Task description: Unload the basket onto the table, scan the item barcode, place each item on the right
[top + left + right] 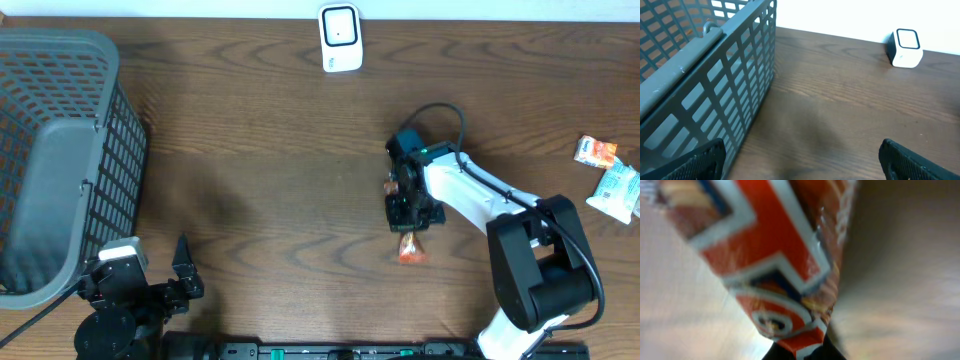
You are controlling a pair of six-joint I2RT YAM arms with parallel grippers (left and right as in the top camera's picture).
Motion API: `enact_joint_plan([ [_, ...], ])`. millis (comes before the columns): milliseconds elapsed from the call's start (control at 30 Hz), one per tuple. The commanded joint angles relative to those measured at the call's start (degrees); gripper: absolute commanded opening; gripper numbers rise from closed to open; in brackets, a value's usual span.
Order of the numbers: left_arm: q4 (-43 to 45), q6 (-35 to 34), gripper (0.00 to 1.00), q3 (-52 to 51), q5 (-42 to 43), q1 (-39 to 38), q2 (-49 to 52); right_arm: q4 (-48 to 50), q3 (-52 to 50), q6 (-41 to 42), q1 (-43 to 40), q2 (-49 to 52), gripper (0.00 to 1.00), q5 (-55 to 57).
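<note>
An orange-red snack packet [411,249] lies on the brown table right of the middle. My right gripper [406,224] is shut on the packet's middle. In the right wrist view the packet [775,255] fills the upper left and middle, red with white and blue print, pinched between the dark fingertips [782,354] at the bottom. No barcode shows. The white scanner [340,38] stands at the table's far edge, also seen as a white box [905,47] in the left wrist view. My left gripper [160,270] rests open at the front left, nothing between its fingers [700,160].
A grey mesh basket [60,150] stands at the left, its wall [725,85] close to my left gripper. Two more packets lie at the right edge, an orange one [596,152] and a pale one [618,190].
</note>
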Motion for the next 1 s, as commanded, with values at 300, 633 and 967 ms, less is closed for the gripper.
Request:
enact_joint_plan([
  [300, 0.04, -0.09, 0.98, -0.02, 0.55, 0.20, -0.26, -33.66, 14.91, -57.22, -0.07, 7.28, 0.01, -64.26],
  [633, 0.04, -0.09, 0.98, -0.04, 0.55, 0.20, -0.26, -33.57, 14.93, -65.85, 0.81, 7.30, 0.01, -82.86],
  [967, 0.04, -0.09, 0.98, -0.02, 0.55, 0.20, -0.26, -32.39, 15.08, -68.11, 0.81, 7.28, 0.01, -82.86],
])
